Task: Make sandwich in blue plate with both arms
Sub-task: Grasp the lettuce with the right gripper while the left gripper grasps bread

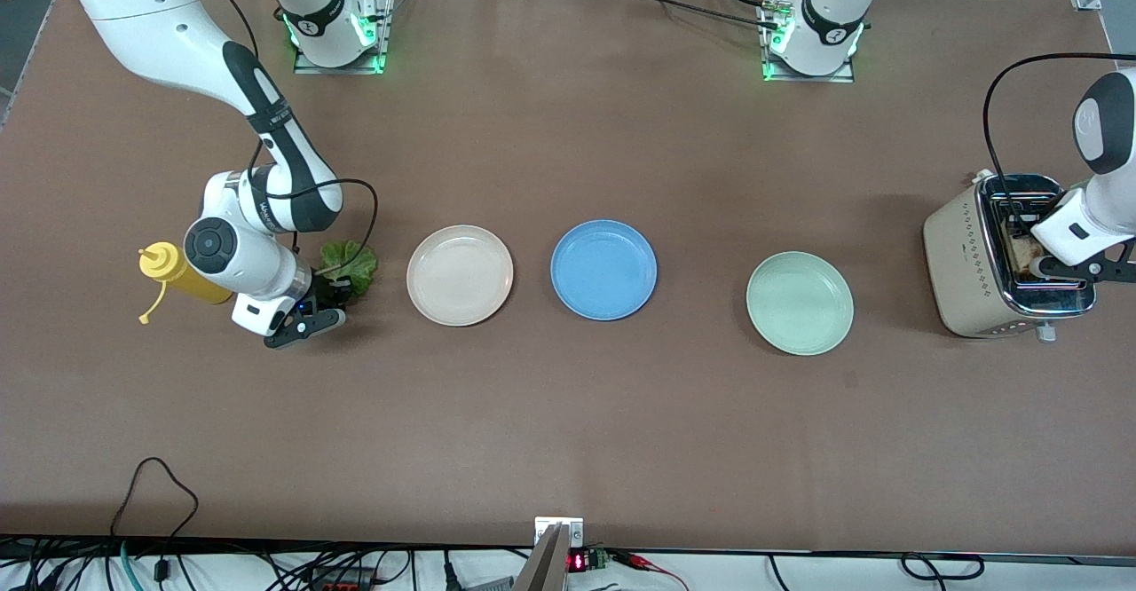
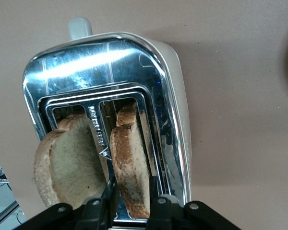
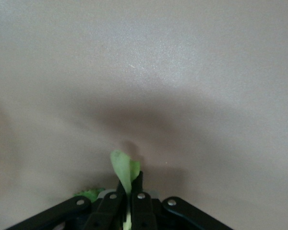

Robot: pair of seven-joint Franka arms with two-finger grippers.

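Observation:
The blue plate point(image 1: 603, 269) sits empty mid-table between a cream plate and a mint plate. My right gripper point(image 1: 328, 294) is low over the table beside the cream plate, shut on a crinkly green lettuce leaf point(image 1: 351, 263). In the right wrist view the leaf point(image 3: 124, 167) sticks out between the closed fingers of the right gripper point(image 3: 129, 178). My left gripper point(image 1: 1034, 258) is over the toaster point(image 1: 963, 263). In the left wrist view the left gripper point(image 2: 132, 179) has a finger on each face of one toasted bread slice point(image 2: 132, 163) standing in a slot. A second slice point(image 2: 69, 163) stands in the other slot.
The cream plate point(image 1: 460, 274) and the mint plate point(image 1: 799, 303) flank the blue plate, both empty. A yellow squeeze bottle point(image 1: 182, 276) lies beside the right arm's wrist. The toaster stands at the left arm's end of the table.

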